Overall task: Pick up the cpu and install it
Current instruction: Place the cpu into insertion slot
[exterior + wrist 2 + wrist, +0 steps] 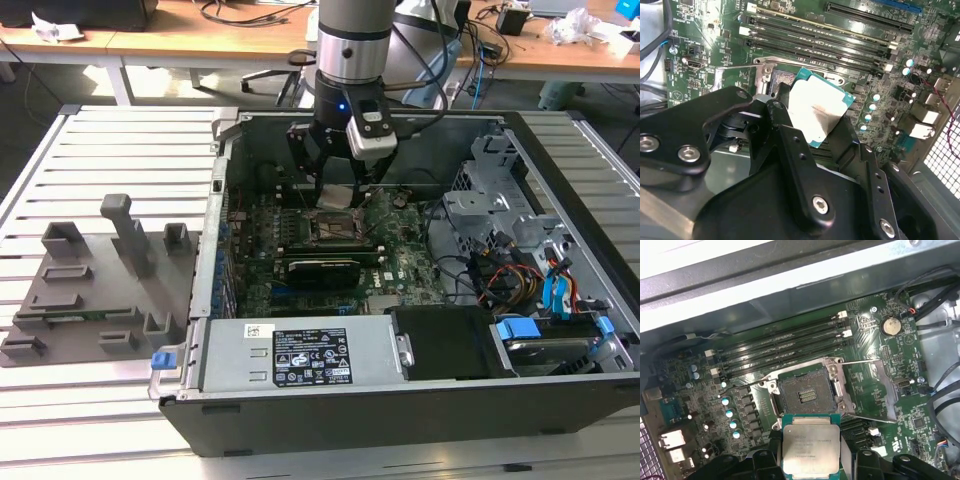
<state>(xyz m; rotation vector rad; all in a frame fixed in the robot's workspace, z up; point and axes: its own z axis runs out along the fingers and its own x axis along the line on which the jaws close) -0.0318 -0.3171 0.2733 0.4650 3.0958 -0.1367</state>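
The cpu (811, 447), a flat square chip with a silver top plate and a green rim, hangs between my gripper's (811, 462) black fingers (782, 120), which are shut on its edges. In the exterior view the gripper (337, 190) is inside the open computer case, holding the cpu (337, 197) just above the motherboard. The empty cpu socket (807, 395) lies open a short way off from the chip, its metal frame swung aside (872, 385). In the second wrist view the cpu (819, 112) sits tilted over part of the socket (777, 77).
Memory slots (780, 345) run beside the socket. A black card (322, 270) stands in front of the socket. The power supply (300, 360) fills the case's front. Drive bays and coloured cables (520, 270) are at the exterior view's right. Grey blocks on a plate (100, 280) lie outside at its left.
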